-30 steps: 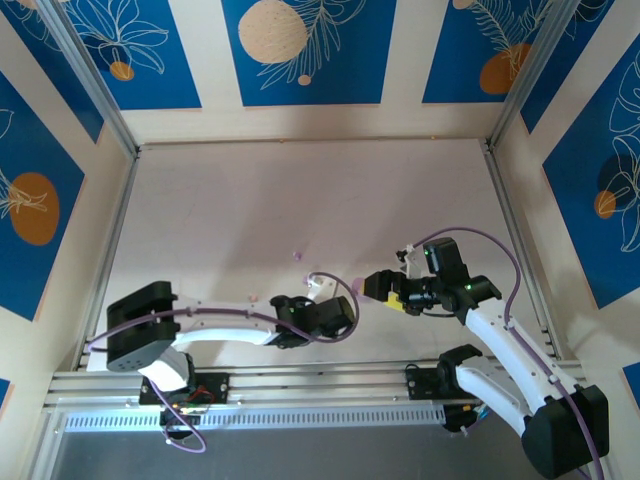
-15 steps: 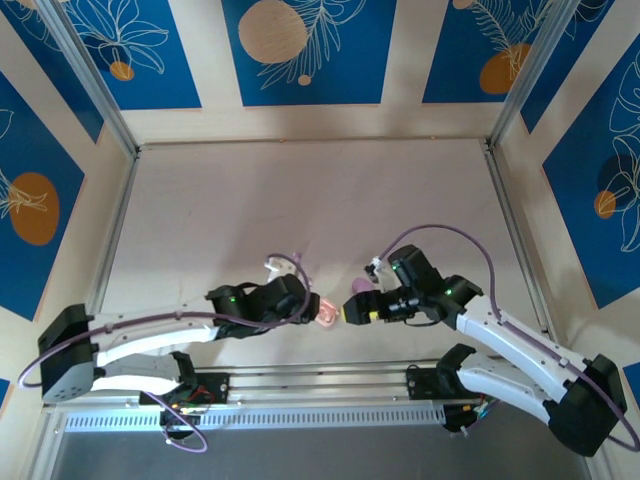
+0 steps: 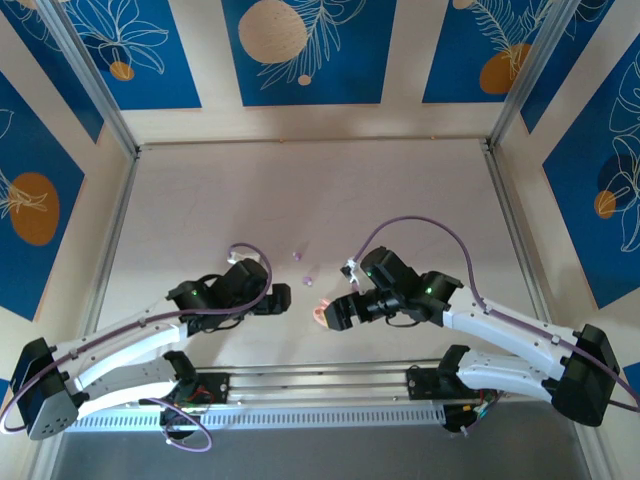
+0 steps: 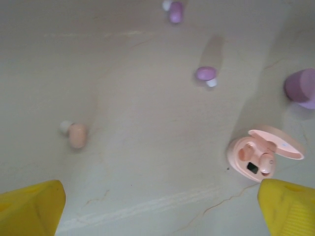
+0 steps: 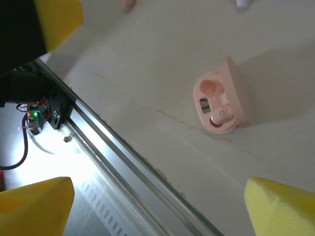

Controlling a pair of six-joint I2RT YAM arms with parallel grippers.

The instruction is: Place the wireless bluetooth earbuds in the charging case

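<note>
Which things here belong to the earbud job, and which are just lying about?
Job: open pink oval charging case; loose pink earbud; nearer purple earbud; farther purple earbud; purple rounded case.
Not the job: grooved aluminium rail; red wires with green light.

No text, label, brand or number can be read on anything
</note>
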